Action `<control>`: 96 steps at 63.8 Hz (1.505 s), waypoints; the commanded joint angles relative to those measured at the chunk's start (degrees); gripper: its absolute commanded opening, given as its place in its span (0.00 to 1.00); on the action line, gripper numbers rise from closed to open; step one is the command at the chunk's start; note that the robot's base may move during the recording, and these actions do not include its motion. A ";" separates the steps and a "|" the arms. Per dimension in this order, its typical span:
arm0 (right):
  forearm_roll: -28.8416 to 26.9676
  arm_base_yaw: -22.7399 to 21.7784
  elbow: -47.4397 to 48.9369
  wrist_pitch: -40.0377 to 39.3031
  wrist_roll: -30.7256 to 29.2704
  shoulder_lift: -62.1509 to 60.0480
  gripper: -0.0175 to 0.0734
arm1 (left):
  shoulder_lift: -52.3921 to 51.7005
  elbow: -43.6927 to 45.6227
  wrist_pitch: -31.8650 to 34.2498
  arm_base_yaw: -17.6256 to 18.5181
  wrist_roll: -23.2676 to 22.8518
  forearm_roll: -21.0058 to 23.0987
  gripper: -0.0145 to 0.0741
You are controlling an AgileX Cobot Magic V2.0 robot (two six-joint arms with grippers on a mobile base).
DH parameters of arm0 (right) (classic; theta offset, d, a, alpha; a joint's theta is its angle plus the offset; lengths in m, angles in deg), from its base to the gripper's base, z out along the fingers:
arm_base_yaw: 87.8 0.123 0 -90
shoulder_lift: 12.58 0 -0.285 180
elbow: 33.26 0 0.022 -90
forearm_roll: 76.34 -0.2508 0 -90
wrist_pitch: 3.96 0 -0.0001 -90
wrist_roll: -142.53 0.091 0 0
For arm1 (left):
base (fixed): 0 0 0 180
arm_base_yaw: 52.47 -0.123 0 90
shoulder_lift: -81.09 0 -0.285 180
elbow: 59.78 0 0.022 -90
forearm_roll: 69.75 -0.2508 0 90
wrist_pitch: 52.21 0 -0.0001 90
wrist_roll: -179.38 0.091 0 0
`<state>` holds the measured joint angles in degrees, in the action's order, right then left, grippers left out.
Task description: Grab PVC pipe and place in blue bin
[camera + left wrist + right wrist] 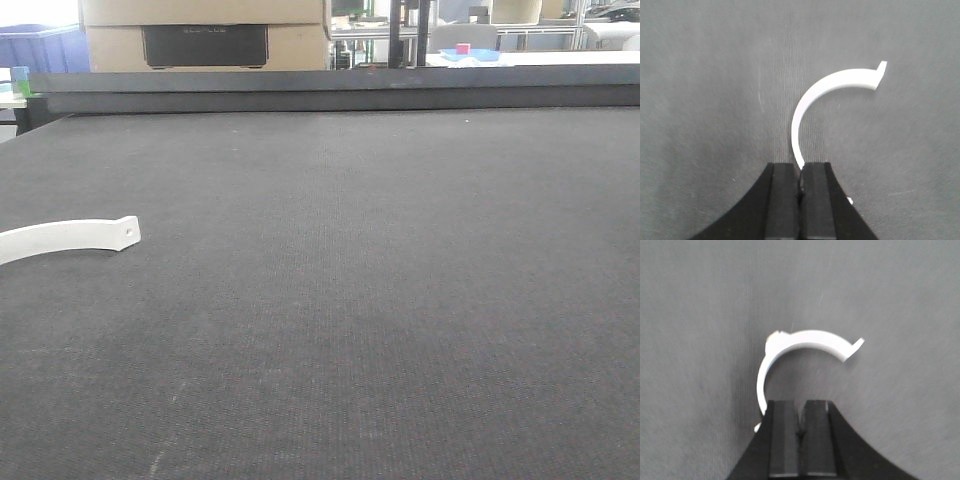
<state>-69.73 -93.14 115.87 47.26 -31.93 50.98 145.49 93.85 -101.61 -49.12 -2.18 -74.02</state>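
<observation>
The white curved PVC pipe (pixel 70 238) lies on the dark table mat at the far left, its squared end with a small hole pointing right; the rest runs off the frame. Neither gripper shows in the front view. In the left wrist view my left gripper (pixel 801 167) is shut, and a white pipe arc (pixel 830 82) curves from the fingertips up to the right, passing behind them. In the right wrist view my right gripper (pixel 801 402) is shut with nothing between the jaws. A white arc (pixel 805 337) passes behind its left finger. A blue bin (pixel 35 48) stands beyond the table's far left edge.
The dark mat (pixel 380 300) covers the table. A raised dark rail (pixel 340 90) runs along the far edge. Behind it stand a cardboard box (pixel 205 35) and a blue tray with a red block (pixel 468 52).
</observation>
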 commanded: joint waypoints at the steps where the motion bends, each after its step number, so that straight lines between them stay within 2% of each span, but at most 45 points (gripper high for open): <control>1: -0.20 -0.23 0.53 0.41 -0.12 4.79 0.01 | 3.37 0.47 1.12 -0.23 -0.06 0.78 0.04; 18: -0.62 -0.23 0.97 0.04 -0.12 15.79 0.01 | 10.43 0.47 0.50 -0.23 -0.06 1.27 0.04; 39: -4.77 -0.23 10.34 7.01 -0.12 29.68 0.01 | 10.59 0.47 0.72 -0.23 -0.06 1.37 0.04; 46: -7.32 -0.23 12.63 7.42 -0.12 33.26 0.08 | 10.59 0.47 0.72 -0.23 -0.06 1.37 0.04; 56: -9.86 -0.23 14.26 8.22 -0.12 36.77 0.29 | 10.59 0.47 0.71 -0.23 -0.06 1.47 0.04; 61: -10.04 -0.23 14.26 8.11 -0.12 38.08 0.36 | 10.59 0.47 0.71 -0.23 -0.06 1.47 0.04; 72: -10.04 -0.23 14.26 6.12 -0.12 40.40 0.37 | 10.59 0.47 0.71 -0.23 -0.06 1.61 0.04; 82: -10.04 -0.23 14.26 7.41 -0.12 40.56 0.37 | 10.59 0.47 0.61 -0.23 -0.06 3.63 0.04; 96: -9.80 -0.23 14.26 5.07 -0.12 41.12 0.37 | 10.59 0.47 0.61 -0.23 -0.06 5.14 0.04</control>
<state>-79.99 -93.14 130.21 53.45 -31.84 91.73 156.25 93.85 -101.25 -49.12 -2.18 -69.75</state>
